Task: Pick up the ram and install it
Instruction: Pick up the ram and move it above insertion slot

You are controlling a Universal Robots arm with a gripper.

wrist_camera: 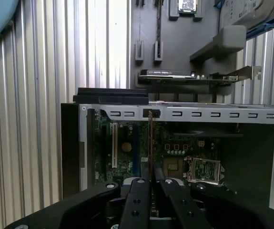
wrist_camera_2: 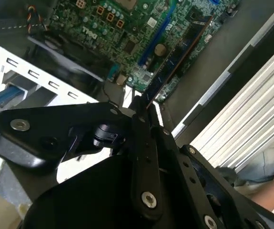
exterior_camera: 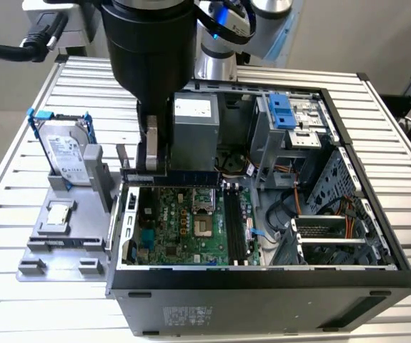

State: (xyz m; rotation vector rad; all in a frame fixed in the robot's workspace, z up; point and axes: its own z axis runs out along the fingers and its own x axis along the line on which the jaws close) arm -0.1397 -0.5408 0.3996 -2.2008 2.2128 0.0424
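My gripper (exterior_camera: 151, 166) is shut on the ram (exterior_camera: 184, 174), a long thin dark stick held level and on edge. In the exterior view it hangs over the left rim of the open computer case (exterior_camera: 262, 275), above the green motherboard (exterior_camera: 169, 221). The black memory slots (exterior_camera: 235, 225) lie further toward the exterior view's right, and the stick is turned crosswise to them. Both wrist views show the ram (wrist_camera_2: 175, 62) (wrist_camera: 150, 143) edge-on, running out from between the closed fingers (wrist_camera_2: 137, 125) (wrist_camera: 137, 195), with the board below it.
A grey fixture (exterior_camera: 55, 246) beside the case holds a silver hard drive in a blue-clipped frame (exterior_camera: 66, 150) and a small square chip (exterior_camera: 58, 213). Inside the case are the power supply (exterior_camera: 194, 128), a blue-fronted drive cage (exterior_camera: 284, 111) and cables (exterior_camera: 291, 207). Ribbed metal table (exterior_camera: 19, 214) surrounds everything.
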